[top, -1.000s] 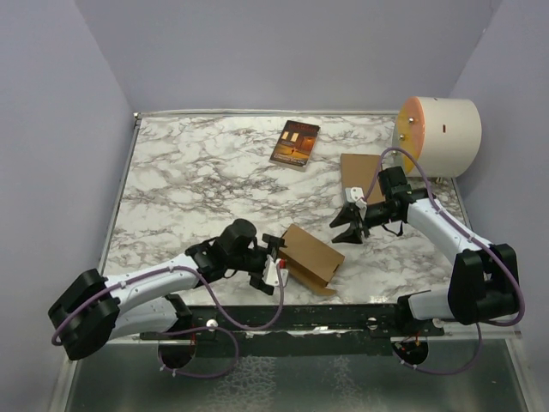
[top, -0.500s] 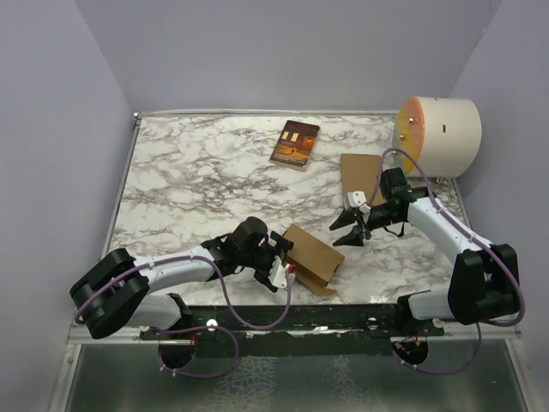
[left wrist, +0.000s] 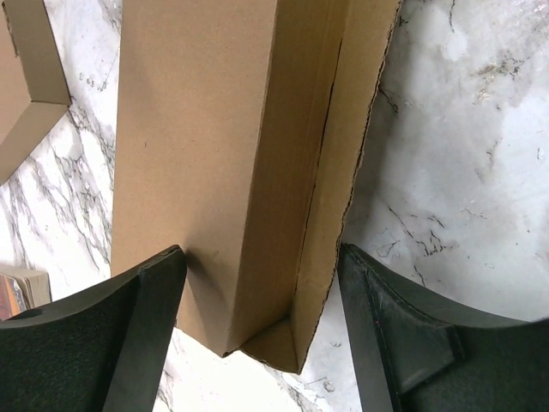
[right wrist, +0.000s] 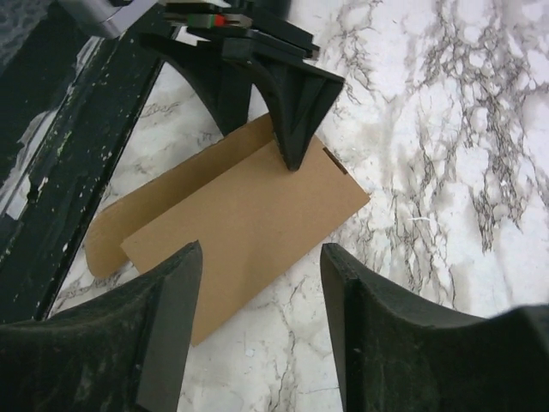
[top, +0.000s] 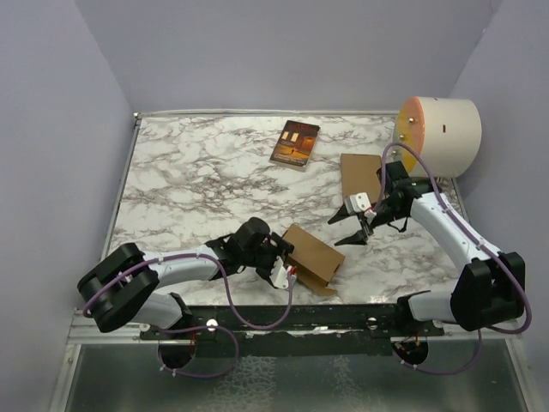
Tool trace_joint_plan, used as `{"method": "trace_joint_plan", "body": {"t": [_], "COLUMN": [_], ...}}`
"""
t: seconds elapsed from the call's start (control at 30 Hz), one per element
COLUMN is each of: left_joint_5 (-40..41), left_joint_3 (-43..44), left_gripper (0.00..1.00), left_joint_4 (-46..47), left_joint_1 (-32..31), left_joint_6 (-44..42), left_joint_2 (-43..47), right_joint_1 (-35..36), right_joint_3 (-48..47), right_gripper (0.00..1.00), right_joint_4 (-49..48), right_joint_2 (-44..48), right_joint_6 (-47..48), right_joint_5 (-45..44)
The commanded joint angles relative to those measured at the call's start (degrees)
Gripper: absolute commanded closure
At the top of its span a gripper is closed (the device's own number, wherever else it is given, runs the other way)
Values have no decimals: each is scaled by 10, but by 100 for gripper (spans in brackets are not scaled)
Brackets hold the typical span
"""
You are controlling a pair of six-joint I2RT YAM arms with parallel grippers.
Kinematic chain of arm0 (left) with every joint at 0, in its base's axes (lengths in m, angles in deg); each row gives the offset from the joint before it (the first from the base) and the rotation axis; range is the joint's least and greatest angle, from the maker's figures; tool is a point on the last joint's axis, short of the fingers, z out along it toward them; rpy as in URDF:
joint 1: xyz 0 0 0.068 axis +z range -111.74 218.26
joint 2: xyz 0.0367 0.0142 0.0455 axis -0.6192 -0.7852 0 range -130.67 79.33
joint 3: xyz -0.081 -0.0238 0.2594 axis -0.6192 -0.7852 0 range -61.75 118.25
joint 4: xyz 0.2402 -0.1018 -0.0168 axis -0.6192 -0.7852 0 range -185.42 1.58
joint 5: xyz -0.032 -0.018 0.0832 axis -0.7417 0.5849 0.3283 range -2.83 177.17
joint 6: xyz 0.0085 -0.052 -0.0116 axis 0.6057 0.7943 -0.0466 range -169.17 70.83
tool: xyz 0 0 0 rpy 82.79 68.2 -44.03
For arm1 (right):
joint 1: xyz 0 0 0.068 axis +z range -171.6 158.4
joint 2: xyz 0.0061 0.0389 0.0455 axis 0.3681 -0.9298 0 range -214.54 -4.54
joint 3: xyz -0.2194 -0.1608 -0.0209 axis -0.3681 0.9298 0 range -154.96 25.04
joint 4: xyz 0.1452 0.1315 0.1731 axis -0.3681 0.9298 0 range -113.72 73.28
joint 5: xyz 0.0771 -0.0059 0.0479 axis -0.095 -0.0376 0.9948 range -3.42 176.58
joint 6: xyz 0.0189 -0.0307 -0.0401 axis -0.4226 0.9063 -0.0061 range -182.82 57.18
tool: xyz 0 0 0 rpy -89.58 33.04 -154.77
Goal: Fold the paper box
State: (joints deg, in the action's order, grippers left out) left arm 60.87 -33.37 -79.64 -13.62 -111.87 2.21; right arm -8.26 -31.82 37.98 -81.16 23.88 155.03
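Observation:
The paper box is a partly folded brown cardboard carton with a flap along its near edge, lying near the table's front edge. My left gripper is at its left end. In the left wrist view the box's end sits between the spread fingers, which flank it on both sides; the gripper is open. My right gripper hovers open and empty to the right of the box. The right wrist view shows the box below the open right gripper.
A second brown cardboard piece lies behind the right gripper. A dark red-brown book lies at the back centre. A cream cylinder with an orange face rests at the back right. The table's dark front rail runs beside the box.
My left gripper has lowered, and its fingers straddle the box's left end. My right gripper has lifted slightly and drawn back a little.

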Motion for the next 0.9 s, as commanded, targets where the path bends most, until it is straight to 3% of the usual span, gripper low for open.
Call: {"method": "trace_joint_plan", "body": {"t": [0.0,0.17,0.33,0.57,0.87], "left_joint_5": [0,0,-1,-2,0], "left_joint_3": [-3,-3,0,4,9], "left_gripper": [28,29,29,30,30], "left_joint_4": [-14,-21,-25,-25,-25], "left_joint_1": [-3,-3,-3,-3,-3], "left_joint_6": [-11,-13,-11,-2,9], "left_joint_2": [-14,-19,-27,-39,-44], "right_joint_1": [10,11,41,146,275], "right_joint_3": [27,84,116,194,230], "right_gripper": [38,33,36,48,62], "right_joint_4": [99,179,180,62,-104], "right_joint_2": [17,27,84,158,142], "right_joint_6": [160,331,346,233,71], "right_joint_5": [-16,-34,-78,-167,-245]}}
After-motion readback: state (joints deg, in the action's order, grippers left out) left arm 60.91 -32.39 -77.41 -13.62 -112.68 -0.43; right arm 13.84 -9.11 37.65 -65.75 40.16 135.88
